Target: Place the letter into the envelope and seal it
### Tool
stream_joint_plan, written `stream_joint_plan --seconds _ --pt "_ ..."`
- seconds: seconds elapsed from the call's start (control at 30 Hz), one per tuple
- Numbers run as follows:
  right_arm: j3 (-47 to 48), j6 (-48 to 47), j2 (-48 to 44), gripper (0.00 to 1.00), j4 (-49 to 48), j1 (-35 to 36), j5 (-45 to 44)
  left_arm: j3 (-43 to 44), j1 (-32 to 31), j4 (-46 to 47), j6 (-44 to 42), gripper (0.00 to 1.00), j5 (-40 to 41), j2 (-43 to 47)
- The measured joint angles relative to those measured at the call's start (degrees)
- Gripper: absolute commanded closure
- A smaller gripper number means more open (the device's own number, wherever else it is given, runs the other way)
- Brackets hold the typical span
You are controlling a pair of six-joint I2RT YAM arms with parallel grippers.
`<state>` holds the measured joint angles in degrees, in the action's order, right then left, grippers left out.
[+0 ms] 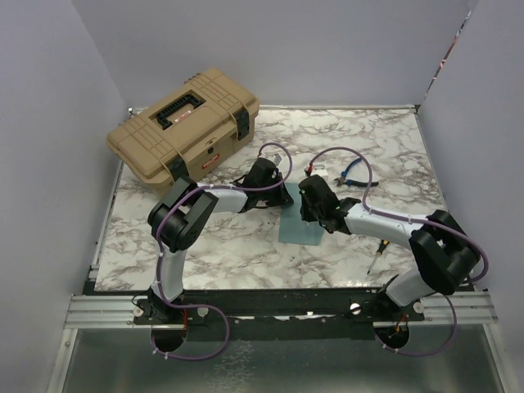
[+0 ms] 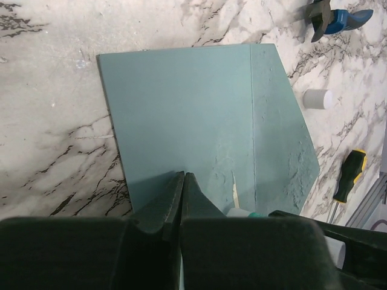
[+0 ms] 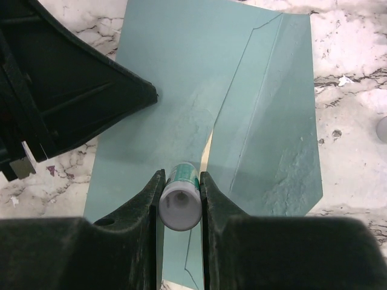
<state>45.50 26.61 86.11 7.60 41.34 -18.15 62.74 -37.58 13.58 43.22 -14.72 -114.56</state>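
The teal envelope [image 1: 296, 223] lies flat on the marble table between my two grippers, its flap [image 2: 279, 139] opened out flat with a rough, smeared surface. A thin cream sliver of the letter [image 3: 207, 152] shows at the envelope's mouth; the rest is hidden inside. It also shows in the left wrist view [image 2: 234, 192]. My left gripper [image 2: 184, 176] is shut and empty, its tips resting on the envelope body [image 2: 187, 115]. My right gripper [image 3: 181, 175] is shut on a white and teal glue stick [image 3: 180, 202], held over the envelope [image 3: 175, 78] near the flap fold.
A tan toolbox [image 1: 184, 123] stands at the back left. Blue-handled pliers [image 1: 354, 173] lie behind the right gripper. A yellow and black screwdriver [image 1: 377, 255] lies near the front right. A small white cap [image 2: 317, 98] lies beside the flap. Walls enclose the table.
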Motion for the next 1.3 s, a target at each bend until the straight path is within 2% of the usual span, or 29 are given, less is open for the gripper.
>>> stream_joint_plan --seconds 0.4,0.87,1.3 --pt "0.92 1.44 3.41 1.0 -1.97 1.46 -4.33 0.02 0.13 -0.13 0.52 1.0 -0.04 -0.22" --pt "0.42 1.27 6.99 1.0 -10.38 1.73 -10.73 0.79 0.74 -0.04 1.4 1.0 -1.03 -1.03" --pt "1.42 6.62 5.27 1.0 -2.97 4.09 -9.16 1.64 0.83 -0.15 3.63 1.0 -1.03 -1.86"
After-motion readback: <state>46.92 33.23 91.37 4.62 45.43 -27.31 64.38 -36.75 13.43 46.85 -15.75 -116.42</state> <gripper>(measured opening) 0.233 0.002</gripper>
